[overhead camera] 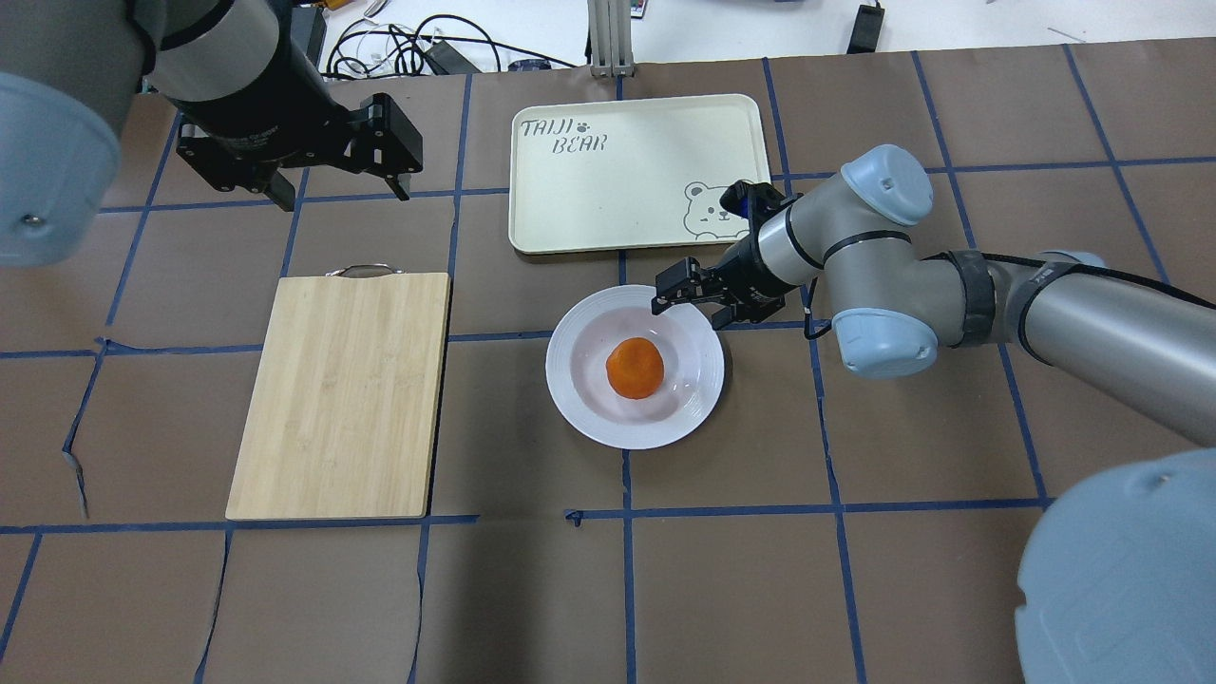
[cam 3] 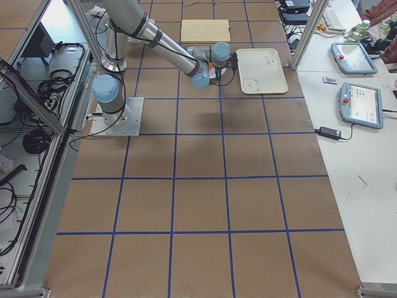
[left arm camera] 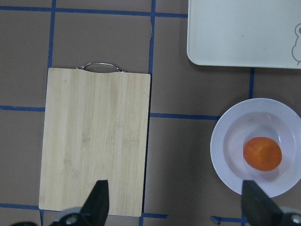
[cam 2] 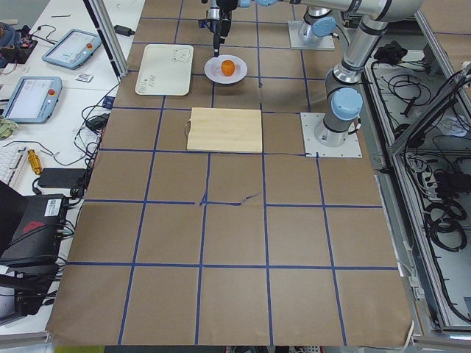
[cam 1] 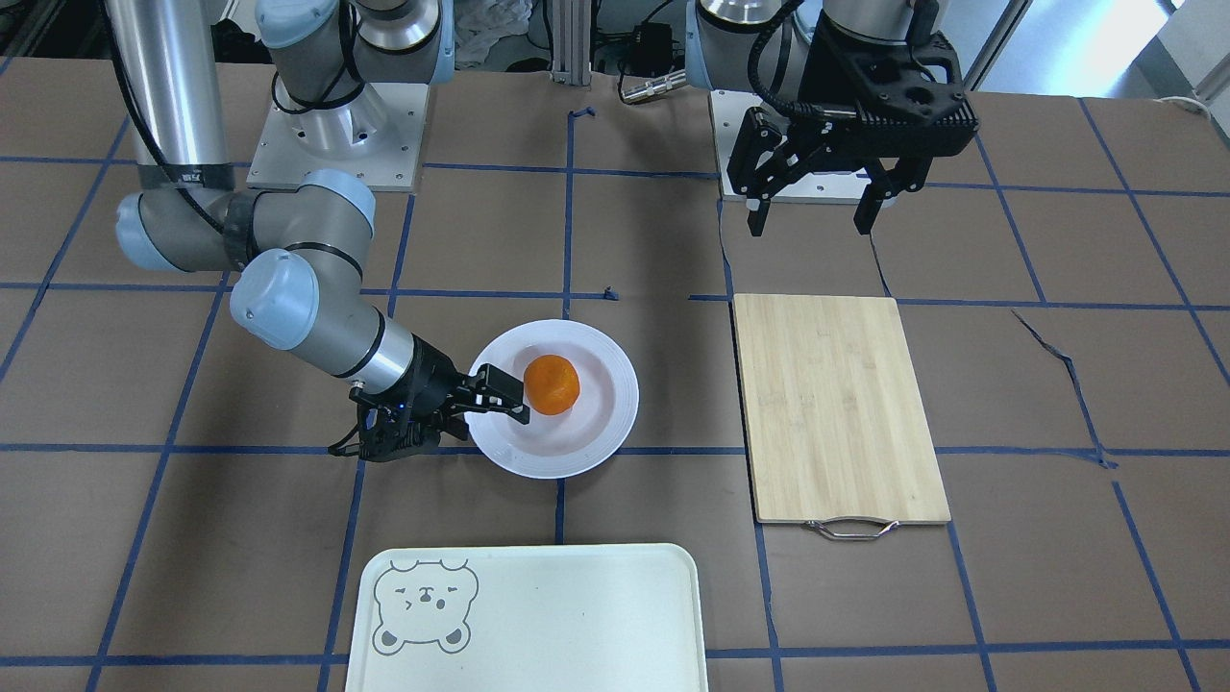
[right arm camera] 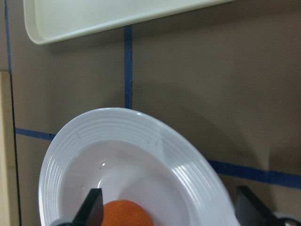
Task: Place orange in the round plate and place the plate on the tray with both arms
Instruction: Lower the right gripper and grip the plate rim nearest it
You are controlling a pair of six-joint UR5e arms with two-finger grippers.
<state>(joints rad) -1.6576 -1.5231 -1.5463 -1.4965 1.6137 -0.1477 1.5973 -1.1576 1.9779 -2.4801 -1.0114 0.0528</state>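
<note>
Orange [overhead camera: 635,368] plated; the right arm is the one nearer the rim.

From the left: my left end effector [overhead camera: 344,195] hovers spread past the cutting board [overhead camera: 342,389], well apart from the round plate [overhead camera: 579,408]. The plate sits on the worktop just short of the tray [overhead camera: 608,190]. My right end effector [overhead camera: 689,309], forearm low and near level, is spread astride the plate's rim on the side away from the cutting board.

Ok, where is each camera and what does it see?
Front-facing: opposite the robot, looking down; left gripper, right gripper.
Overhead: behind the robot, looking down; left arm, right arm.
Exterior left: table's left end; left arm near.
Exterior right: right end; right arm near.
Left wrist: above cutting board; own fingertips.
Right wrist: over round plate; own fingertips.
Shared: both wrist views show orange and tray.
</note>
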